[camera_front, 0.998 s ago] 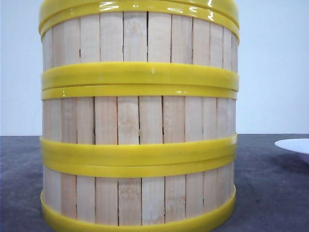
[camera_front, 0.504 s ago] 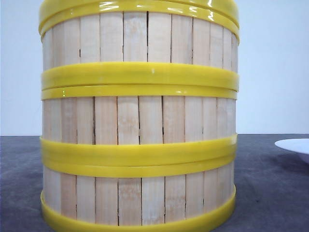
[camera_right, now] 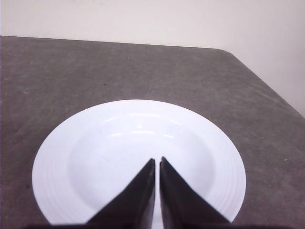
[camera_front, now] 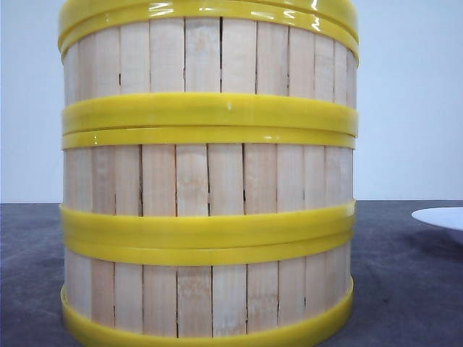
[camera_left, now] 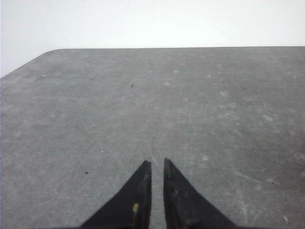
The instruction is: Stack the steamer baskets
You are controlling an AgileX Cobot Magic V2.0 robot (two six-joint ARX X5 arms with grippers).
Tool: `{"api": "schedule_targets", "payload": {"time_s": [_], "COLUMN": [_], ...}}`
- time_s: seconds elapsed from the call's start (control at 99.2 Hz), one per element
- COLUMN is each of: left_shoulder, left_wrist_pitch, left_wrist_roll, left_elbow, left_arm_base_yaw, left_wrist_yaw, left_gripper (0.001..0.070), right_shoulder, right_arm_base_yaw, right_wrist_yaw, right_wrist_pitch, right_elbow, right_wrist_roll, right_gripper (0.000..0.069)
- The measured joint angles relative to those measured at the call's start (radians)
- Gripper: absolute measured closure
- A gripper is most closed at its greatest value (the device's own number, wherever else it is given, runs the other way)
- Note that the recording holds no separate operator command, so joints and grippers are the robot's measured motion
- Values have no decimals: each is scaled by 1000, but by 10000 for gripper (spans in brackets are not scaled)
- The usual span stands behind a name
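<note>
Front view alone: stacked steamer baskets (camera_front: pixel 208 181)

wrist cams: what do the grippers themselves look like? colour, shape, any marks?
Only the finger ends show. The left gripper has two black, tapering wedge-shaped fingers ending in sharp points, with a few small yellowish flecks on them. The right gripper has the same black pointed wedges, with no marks visible. No cables, labels or arm links appear in any view.

Bare test bench, likely lab: grey tabletop (camera_left: pixel 95 119), plain white wall (camera_front: pixel 405 108), no furnishings.
</note>
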Motion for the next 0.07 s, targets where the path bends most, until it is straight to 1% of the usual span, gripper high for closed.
{"api": "schedule_targets", "payload": {"time_s": [0.071], "left_shoulder": [0], "left_wrist_pitch": [0], "left_wrist_roll": [0], "left_elbow": [0], "left_arm_base_yaw": [0], "left_wrist_yaw": [0], "left_gripper": [691], "right_shoulder": [0], "right_arm_base_yaw": [0], "right_wrist_yaw": [0], "right_wrist_pitch": [0], "right_elbow": [0], "right_wrist_roll": [0], "right_gripper": [681]}}
